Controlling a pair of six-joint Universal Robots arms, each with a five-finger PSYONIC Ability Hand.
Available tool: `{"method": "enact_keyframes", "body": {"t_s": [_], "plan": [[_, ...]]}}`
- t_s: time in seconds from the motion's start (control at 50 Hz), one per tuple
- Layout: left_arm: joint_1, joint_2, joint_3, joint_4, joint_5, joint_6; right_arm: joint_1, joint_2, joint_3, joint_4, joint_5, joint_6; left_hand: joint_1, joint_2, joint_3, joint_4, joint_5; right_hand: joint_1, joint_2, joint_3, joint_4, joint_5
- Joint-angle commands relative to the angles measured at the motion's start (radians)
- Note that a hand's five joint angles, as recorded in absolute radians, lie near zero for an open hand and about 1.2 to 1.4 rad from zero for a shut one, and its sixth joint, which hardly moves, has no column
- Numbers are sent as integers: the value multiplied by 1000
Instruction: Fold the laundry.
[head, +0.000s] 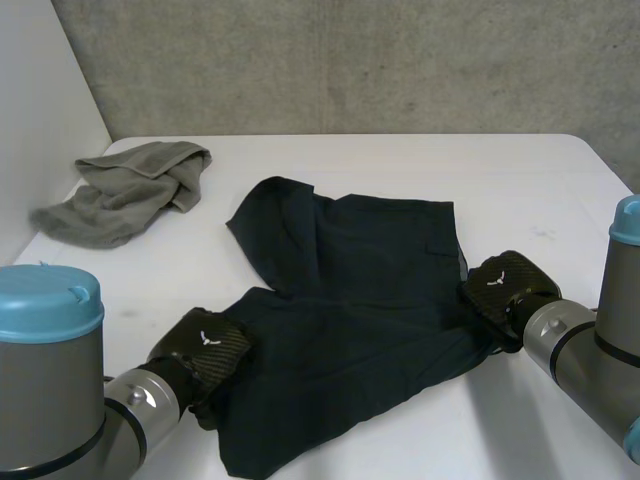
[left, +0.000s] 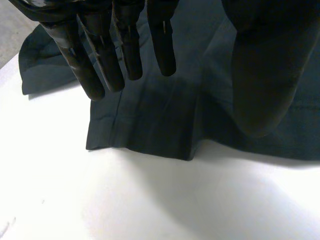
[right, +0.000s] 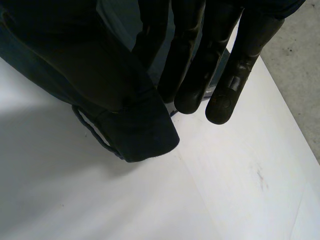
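Right hand (right: 235, 75) pinches the dark shorts' (head: 350, 300) waistband corner. Left hand (left: 125, 50), fingers straight, hovers over the opposite leg hem (left: 145, 147).

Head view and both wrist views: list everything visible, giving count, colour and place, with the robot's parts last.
dark navy cloth garment: one, spread flat mid-table between the hands.
crumpled grey-green towel: one, far left of the table.
white table: one, under both cloths.
grey concrete wall: one, behind the table.
arms: two, grey with light-blue caps, near side.
left hand: black, garment's near left edge, fingers straight.
right hand: black, garment's right edge.
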Motion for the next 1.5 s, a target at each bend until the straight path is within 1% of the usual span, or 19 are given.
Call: {"method": "enact_keyframes", "body": {"t_s": [0.02,0.16,0.32,0.46,0.5,0.52,0.54,0.56,0.62,0.68,0.76,0.84,0.98,1.06,1.16,1.28,1.34,1.44,1.5], "plan": [[-4,32,-31,-9,4,-119,3,0,11,-31,2,14,12,28,21,41,43,418,217,204,207,221],[2,34,-46,-4,24,-154,3,0,15,-38,2,19,30,46,39,59,60,418,217,204,207,221],[63,16,-52,2,119,-205,5,-1,26,-54,2,19,36,51,45,65,66,418,217,204,207,221],[60,-70,-20,16,143,-248,10,-1,40,-71,3,19,100,116,109,129,131,418,217,204,207,221],[54,-101,-8,19,142,-248,10,-1,40,-71,3,19,252,268,261,281,283,418,217,204,207,221],[54,-109,-5,19,142,-249,8,-1,40,-71,3,19,396,411,404,424,426,418,217,204,207,221],[54,-115,0,20,142,-249,8,-3,40,-69,5,19,592,607,600,621,622,418,217,204,207,221],[54,-118,9,23,137,-251,8,-3,39,-69,5,19,899,914,907,927,929,418,217,204,207,221],[52,-107,26,34,133,-251,3,-10,29,-65,11,17,902,917,910,930,932,418,217,204,207,221],[51,-14,61,31,120,-255,2,-30,17,-57,14,14,902,917,910,930,932,418,217,204,207,221],[54,175,115,31,105,-283,5,-150,-30,-28,11,5,902,917,910,930,932,418,217,204,207,221],[60,348,233,23,111,-295,3,-257,-161,63,3,5,902,917,910,930,932,418,217,204,207,221],[65,387,372,-69,117,-288,6,-290,-412,228,2,8,902,917,910,930,932,418,217,204,207,221],[65,352,416,-101,119,-281,6,-288,-485,281,-1,7,902,917,910,930,932,418,217,204,207,221],[68,211,431,-102,120,-256,3,-232,-498,287,-14,7,902,917,910,930,932,418,217,204,207,221],[69,13,471,-96,119,-206,16,-22,-537,284,-23,16,902,917,910,930,932,418,217,204,207,221],[69,-111,534,-90,120,-185,16,44,-566,273,-20,22,902,917,910,930,932,418,217,204,207,221],[91,-279,687,-35,119,-177,22,207,-688,122,-3,130,902,917,910,930,932,418,217,204,207,221],[109,-345,820,48,117,-183,22,255,-768,29,20,193,902,917,910,930,932,418,217,204,207,221]]}}
